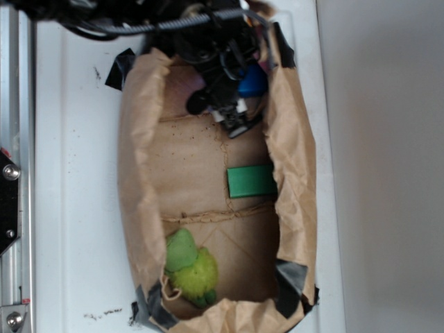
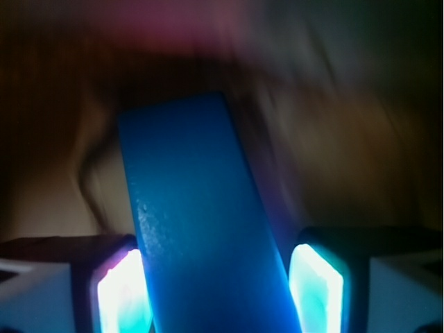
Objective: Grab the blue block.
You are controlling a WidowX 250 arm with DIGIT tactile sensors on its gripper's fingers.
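A: Where is the block (image 2: 208,229)?

B: At the far end of the bag (image 1: 142,173), under the gripper (image 1: 232,114). From outside only a patch of blue shows past the arm. The wrist view shows it well: a long blue face running up between the two fingers (image 2: 121,295), leaning a little to the left.

A: What else is in there?

B: A green block (image 1: 251,181) by the right wall, well apart from the gripper, and a green toy (image 1: 192,269) at the near end. Something pink sits beside the arm, too blurred to name.

A: What could go wrong?

B: The block sits skewed between the pads. If the pinch lands on an edge and not on flat faces, I judge it could twist or slip out on the lift. The slack paper wall is close on the right, and a finger could snag it.

A: And the jaws?

B: Narrow, one pad on each side of the block. The left pad looks to be against it; on the right a thin dark gap shows. Whether they clamp it, I cannot tell.
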